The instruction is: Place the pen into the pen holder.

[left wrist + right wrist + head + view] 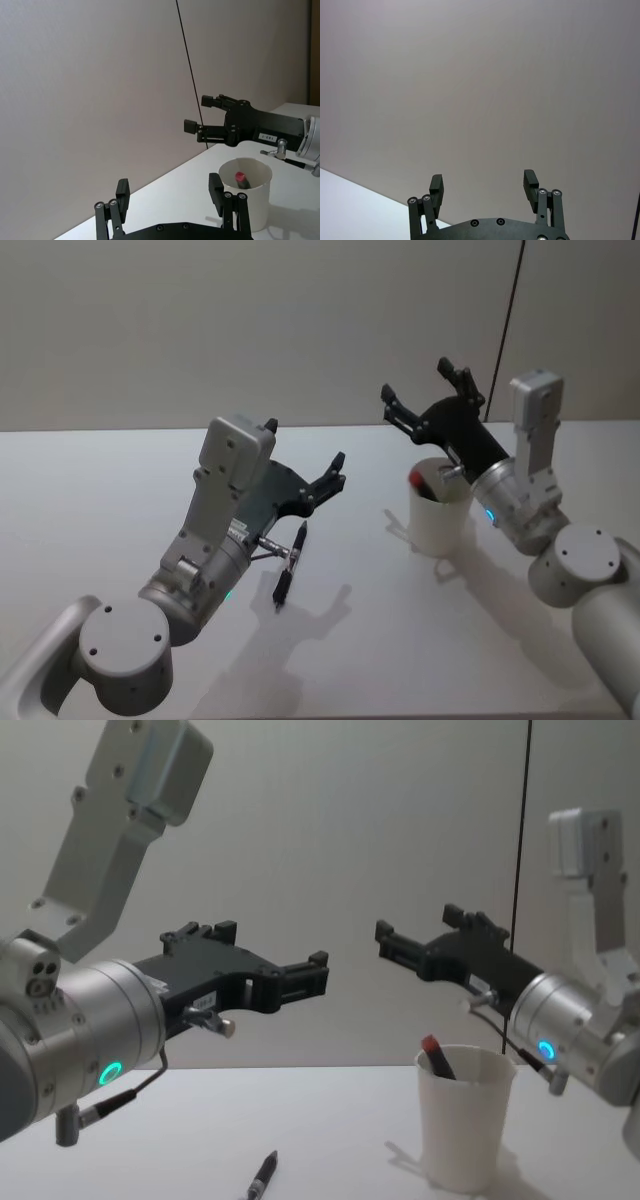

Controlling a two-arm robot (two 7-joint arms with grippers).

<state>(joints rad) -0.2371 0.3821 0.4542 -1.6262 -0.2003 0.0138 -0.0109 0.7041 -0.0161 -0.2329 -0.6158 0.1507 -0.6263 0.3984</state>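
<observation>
While the angular, matte black left gripper [325, 480] hovers over the smooth white table [100, 500] with its claw spread and nothing between the fingers, a slim black pen [290, 565] lies flat just beneath it, about midway between the table's far and near edges. Rightward, well apart from that pen, stands the plain white paper cup [440, 515], tapered, with a rolled rim. A dark pen with a red end [436, 1055] leans inside, its lower length hidden by the wall. Above the cup hangs the black right gripper [417, 380], claw spread, empty.

White table [100, 490], grey wall [250, 330], black cord [509, 310]
</observation>
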